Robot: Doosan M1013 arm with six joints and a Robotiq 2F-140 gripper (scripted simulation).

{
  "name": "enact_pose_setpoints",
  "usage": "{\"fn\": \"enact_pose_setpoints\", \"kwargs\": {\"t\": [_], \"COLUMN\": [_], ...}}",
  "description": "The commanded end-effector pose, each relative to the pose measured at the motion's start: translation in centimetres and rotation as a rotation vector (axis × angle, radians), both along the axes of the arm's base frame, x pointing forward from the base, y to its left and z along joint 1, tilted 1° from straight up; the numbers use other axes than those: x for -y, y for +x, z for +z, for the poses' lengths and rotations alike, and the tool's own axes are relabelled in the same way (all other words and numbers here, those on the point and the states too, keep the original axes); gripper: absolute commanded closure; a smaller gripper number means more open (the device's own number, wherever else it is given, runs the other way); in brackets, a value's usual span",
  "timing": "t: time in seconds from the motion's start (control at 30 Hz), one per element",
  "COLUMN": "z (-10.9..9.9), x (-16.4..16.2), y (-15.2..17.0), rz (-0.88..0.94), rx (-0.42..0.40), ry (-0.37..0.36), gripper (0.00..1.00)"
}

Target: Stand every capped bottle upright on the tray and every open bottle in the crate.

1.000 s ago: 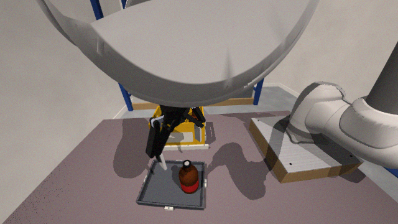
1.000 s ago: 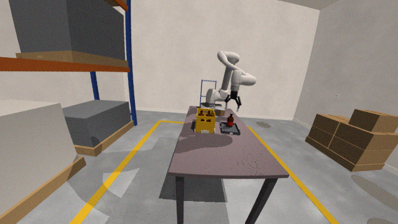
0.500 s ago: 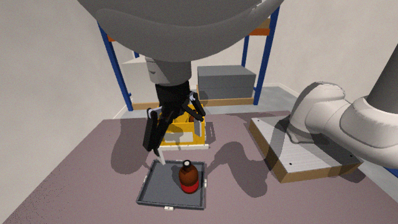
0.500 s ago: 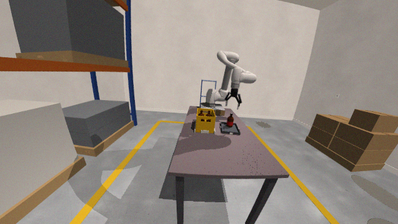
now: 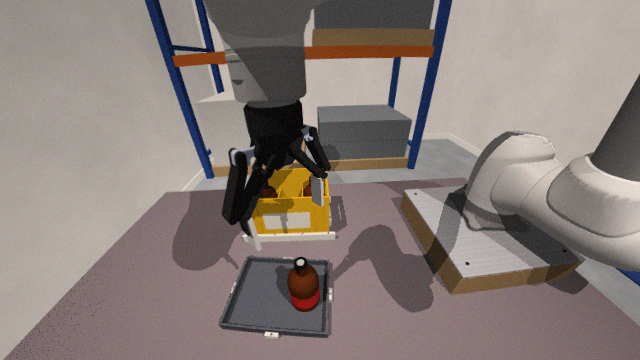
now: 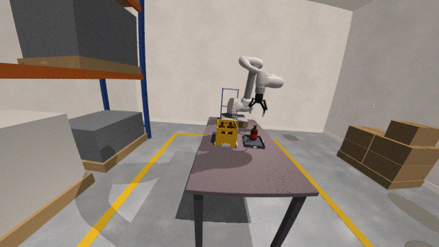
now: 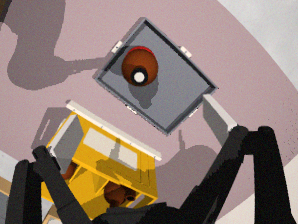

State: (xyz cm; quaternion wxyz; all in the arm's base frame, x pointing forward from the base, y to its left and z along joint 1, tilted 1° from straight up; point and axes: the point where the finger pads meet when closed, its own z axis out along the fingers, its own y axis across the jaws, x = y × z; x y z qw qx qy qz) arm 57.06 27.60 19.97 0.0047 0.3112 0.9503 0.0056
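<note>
A brown capped bottle [image 5: 303, 285] with a red label and white cap stands upright on the grey tray [image 5: 276, 297]. It also shows in the wrist view [image 7: 139, 68] on the tray [image 7: 158, 75], and in the exterior view [image 6: 254, 132]. The yellow crate [image 5: 292, 204] stands behind the tray and holds brown bottles [image 5: 269, 192] in its compartments; it shows in the wrist view [image 7: 105, 171] too. My gripper [image 5: 282, 210] is open and empty, high above the table near the crate [image 6: 227, 136]. It is also in the exterior view [image 6: 259, 108].
The robot's base sits on a wooden-edged plate [image 5: 485, 240] at the table's right. Blue shelving [image 5: 425, 85] with grey boxes stands behind the table. Cardboard boxes [image 6: 387, 151] are stacked on the floor at the right.
</note>
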Motion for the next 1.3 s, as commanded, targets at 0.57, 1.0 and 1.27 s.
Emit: {"fn": "enact_pose_setpoints", "kwargs": {"t": [0.57, 1.0, 1.27], "z": [2.2, 2.2, 2.2], "x": [0.0, 0.0, 0.0], "y": [0.0, 0.0, 0.0], "rz": [0.0, 0.0, 0.0], "rx": [0.0, 0.0, 0.0], "ry": [0.0, 0.0, 0.0], "gripper": [0.0, 0.0, 0.0]}}
